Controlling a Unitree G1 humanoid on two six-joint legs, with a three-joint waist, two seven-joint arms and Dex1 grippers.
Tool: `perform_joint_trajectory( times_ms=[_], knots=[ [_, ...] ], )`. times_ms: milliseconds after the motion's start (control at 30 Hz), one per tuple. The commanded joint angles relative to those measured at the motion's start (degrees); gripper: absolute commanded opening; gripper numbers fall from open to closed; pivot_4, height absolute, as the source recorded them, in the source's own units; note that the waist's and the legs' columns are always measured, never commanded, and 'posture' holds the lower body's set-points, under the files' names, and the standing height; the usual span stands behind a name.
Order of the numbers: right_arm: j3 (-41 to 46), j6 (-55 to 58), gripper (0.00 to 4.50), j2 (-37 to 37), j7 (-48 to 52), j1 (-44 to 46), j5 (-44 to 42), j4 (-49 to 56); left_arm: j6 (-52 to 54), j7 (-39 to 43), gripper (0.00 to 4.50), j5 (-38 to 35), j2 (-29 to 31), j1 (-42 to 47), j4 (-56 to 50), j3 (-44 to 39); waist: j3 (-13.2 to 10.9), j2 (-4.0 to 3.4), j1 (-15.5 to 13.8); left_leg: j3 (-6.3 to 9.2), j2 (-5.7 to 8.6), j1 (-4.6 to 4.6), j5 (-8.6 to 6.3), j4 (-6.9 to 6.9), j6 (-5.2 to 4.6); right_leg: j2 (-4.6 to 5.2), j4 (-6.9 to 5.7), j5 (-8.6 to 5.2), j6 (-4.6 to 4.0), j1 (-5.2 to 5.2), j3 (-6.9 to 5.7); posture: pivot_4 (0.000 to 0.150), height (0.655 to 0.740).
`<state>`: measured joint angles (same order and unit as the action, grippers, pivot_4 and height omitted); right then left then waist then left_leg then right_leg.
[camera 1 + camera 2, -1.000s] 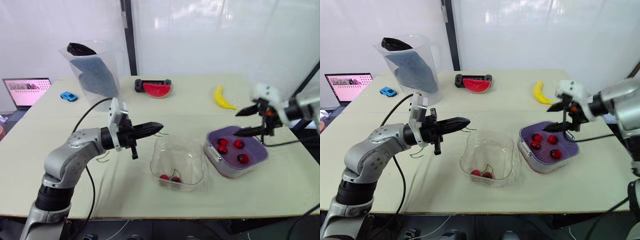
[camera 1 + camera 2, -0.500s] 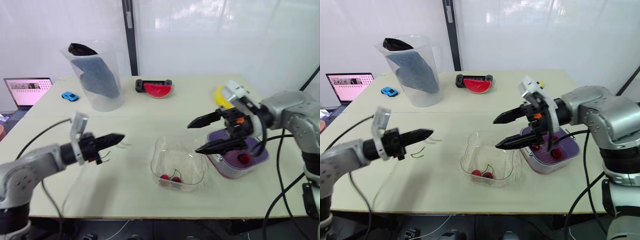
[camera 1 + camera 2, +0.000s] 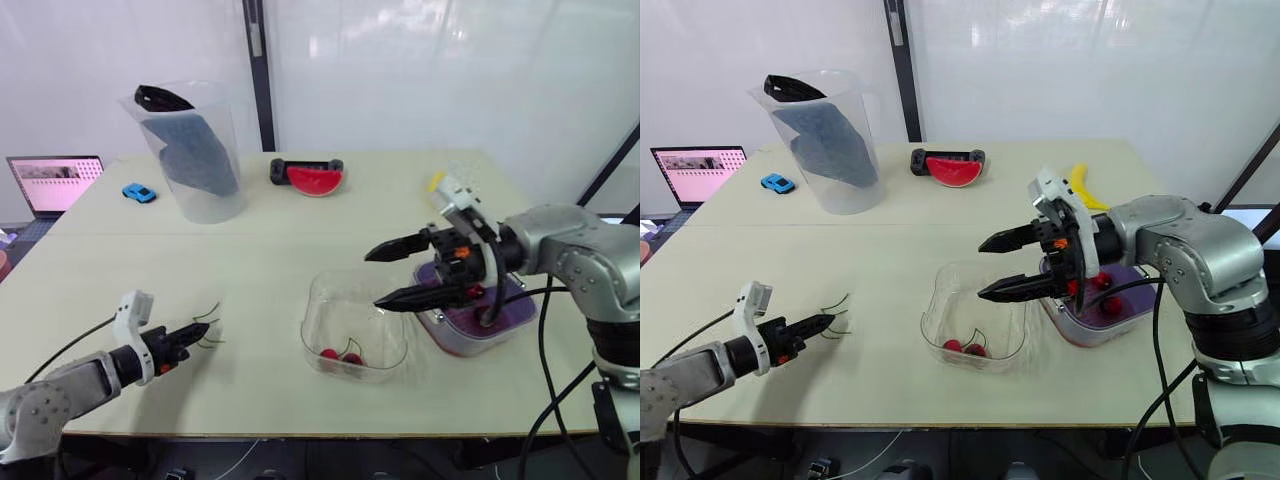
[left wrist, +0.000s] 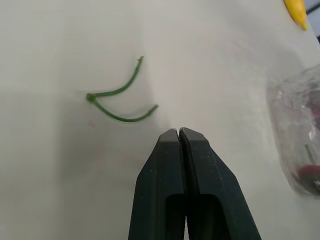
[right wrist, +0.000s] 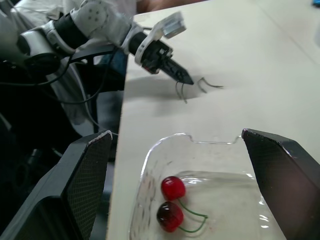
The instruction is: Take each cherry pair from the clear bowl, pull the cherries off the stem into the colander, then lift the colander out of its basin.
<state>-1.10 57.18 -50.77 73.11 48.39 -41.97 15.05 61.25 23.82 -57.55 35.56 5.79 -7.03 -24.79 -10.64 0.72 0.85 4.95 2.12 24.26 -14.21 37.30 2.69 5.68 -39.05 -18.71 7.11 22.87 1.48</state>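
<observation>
The clear bowl (image 3: 356, 325) sits at the table's front centre with one cherry pair (image 5: 171, 202) in it, still joined by its stem. To its right, the purple colander (image 3: 500, 312) rests in its basin and holds red cherries (image 3: 1110, 305), partly hidden by my right arm. My right gripper (image 3: 373, 281) is open, hovering over the bowl's right rim with nothing between its fingers. My left gripper (image 4: 178, 132) is shut on a bare green stem pair, low over the table near the front left edge. Another bare green stem pair lies just beyond its tip.
A clear jug (image 3: 190, 150) with a dark cloth inside stands at the back left. Near it are a blue toy car (image 3: 138, 192) and a laptop (image 3: 52, 182). A watermelon slice (image 3: 313, 178) and a banana (image 3: 437, 186) lie at the back.
My left arm has drawn back and dropped toward the front left table edge, still shut. My right gripper has swung from over the colander to the bowl's right rim and stays open.
</observation>
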Motion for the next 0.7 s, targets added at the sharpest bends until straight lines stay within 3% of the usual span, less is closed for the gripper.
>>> perform_joint_trajectory(
  times_ms=[33, 100, 333, 500, 700],
  knots=[
    [3.1, -0.9, 4.5, -1.2, -0.8, -0.6, -1.3, 0.9, -2.0, 1.7, 0.28, 2.4, 1.7, 0.2, -0.2, -0.1, 0.0, 0.01, 0.0, 0.0, 0.0, 0.0, 0.0, 0.0, 0.0, 0.0, 0.0, 0.0, 0.0, 0.0, 0.0, 0.15, 0.74],
    [3.6, -0.8, 4.5, -1.2, -1.6, -1.1, -1.5, 0.4, -1.1, 1.8, 0.91, 1.0, 3.3, 1.6, 0.1, -2.8, 0.0, 0.03, 0.0, 0.0, 0.0, 0.0, 0.0, 0.0, 0.0, 0.0, 0.0, 0.0, 0.0, 0.0, 0.0, 0.15, 0.74],
    [1.7, 1.3, 4.5, -1.7, -3.9, -0.9, -2.0, 2.6, -1.1, 6.9, 4.42, -1.5, 9.1, 5.0, -0.8, -7.3, 0.0, 0.03, 0.1, -0.01, -0.03, 0.0, 0.0, -0.04, 0.0, 0.01, 0.0, 0.0, 0.0, 0.03, 0.01, 0.15, 0.74],
    [-0.7, 0.0, 4.5, -3.4, -4.8, 1.4, 1.4, 1.6, -2.2, 17.6, 4.42, -4.7, 14.1, 6.8, -7.6, -6.1, 0.0, 0.03, 0.1, -0.03, -0.03, 0.02, 0.0, -0.04, 0.0, 0.03, 0.04, 0.0, 0.0, 0.03, 0.01, 0.15, 0.74],
    [-0.5, -0.8, 4.5, -6.3, -6.8, 0.7, 3.4, 5.3, -17.2, 29.1, 4.42, 10.0, 21.4, 15.2, -7.6, 6.1, 0.0, -0.01, 0.0, -0.1, 0.04, 0.03, 0.02, -0.09, 0.03, 0.02, 0.08, 0.0, -0.01, 0.03, 0.02, 0.15, 0.74]
  ],
)
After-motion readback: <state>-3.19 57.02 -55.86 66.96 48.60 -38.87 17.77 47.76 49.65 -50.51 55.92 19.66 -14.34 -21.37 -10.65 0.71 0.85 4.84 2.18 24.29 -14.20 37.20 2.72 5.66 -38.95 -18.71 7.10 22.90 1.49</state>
